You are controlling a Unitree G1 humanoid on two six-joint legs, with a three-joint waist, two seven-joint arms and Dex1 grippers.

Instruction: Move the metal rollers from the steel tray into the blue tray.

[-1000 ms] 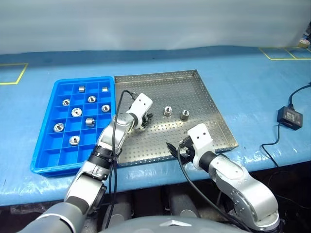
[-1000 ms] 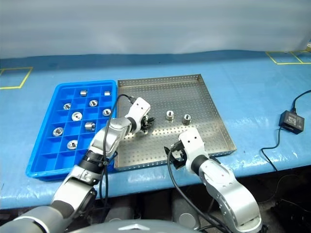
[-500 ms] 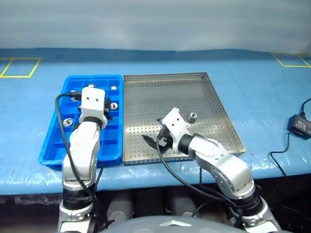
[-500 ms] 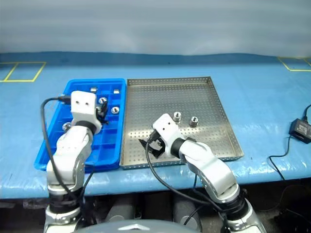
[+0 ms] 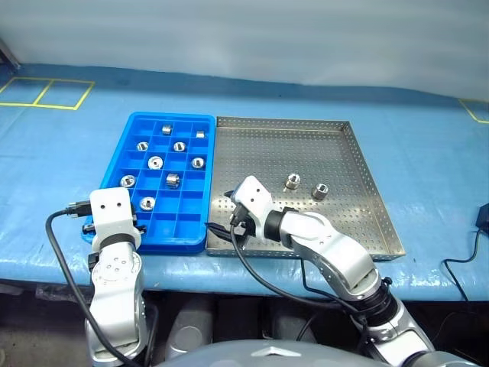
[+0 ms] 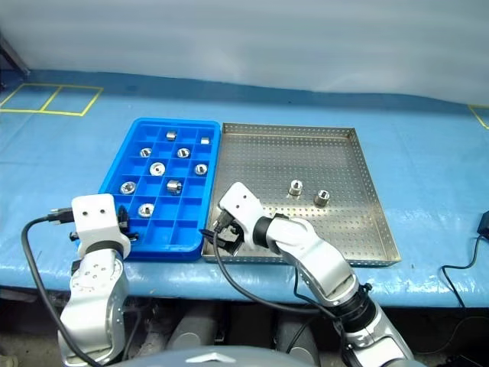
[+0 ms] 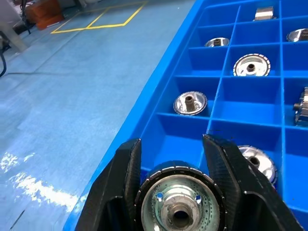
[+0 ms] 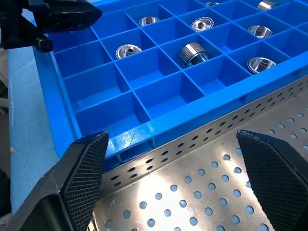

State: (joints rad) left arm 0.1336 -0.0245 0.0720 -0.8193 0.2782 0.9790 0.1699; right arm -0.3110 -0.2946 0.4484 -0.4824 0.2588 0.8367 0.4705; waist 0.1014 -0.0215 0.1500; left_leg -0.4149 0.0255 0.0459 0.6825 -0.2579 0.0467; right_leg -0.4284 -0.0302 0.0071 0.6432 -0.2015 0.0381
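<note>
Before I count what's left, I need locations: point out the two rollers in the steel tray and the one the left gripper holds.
left roller [image 5: 293, 181], left eye view, top face
right roller [image 5: 320, 190], left eye view, top face
held roller [image 7: 177, 202], left wrist view, end face

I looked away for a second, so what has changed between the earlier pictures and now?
The left hand, shut on a metal roller, swung from the steel tray to the blue tray's near-left corner. The open right hand moved toward the blue tray. Two rollers stayed on the steel tray.

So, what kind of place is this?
Probably a factory or workshop bench: a perforated steel tray, a blue tray sorting metal rollers, and yellow tape marks on the blue cover.
</note>
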